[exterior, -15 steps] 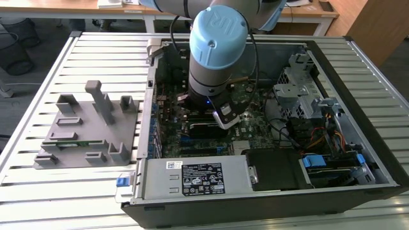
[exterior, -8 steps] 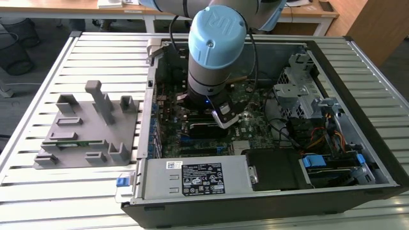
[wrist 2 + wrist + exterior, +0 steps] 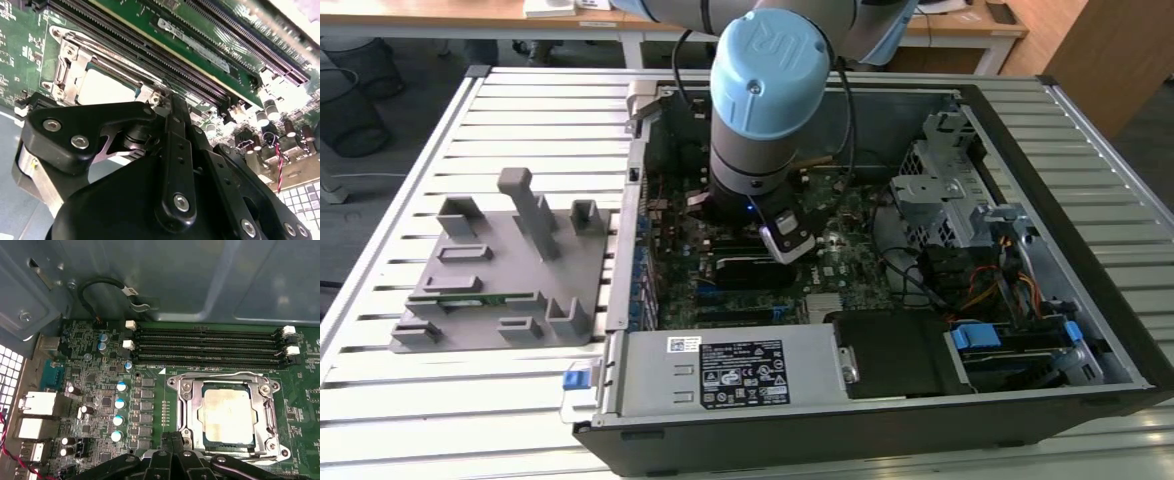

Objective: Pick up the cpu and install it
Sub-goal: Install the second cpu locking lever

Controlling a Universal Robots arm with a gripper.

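An open desktop computer case [image 3: 1067, 330] lies on a slatted metal tabletop [image 3: 520, 110], filling the half toward the exterior view's right. A grey plastic parts holder [image 3: 507, 265] sits on the tabletop near the edge at the exterior view's left, well apart from the arm. The robot arm [image 3: 767, 100], with a light blue cap, reaches down at a slant into the case over the green motherboard [image 3: 95, 390]. In the first wrist view, four black memory slots [image 3: 207, 345] run along the board's edge, just beside the metal-framed socket [image 3: 186, 410]. The cpu [image 3: 225, 412], silvery and square, lies flat inside that socket frame. The black pincer [image 3: 172, 440] hangs just above the socket's edge, its fingertips pressed together, clenched on nothing.
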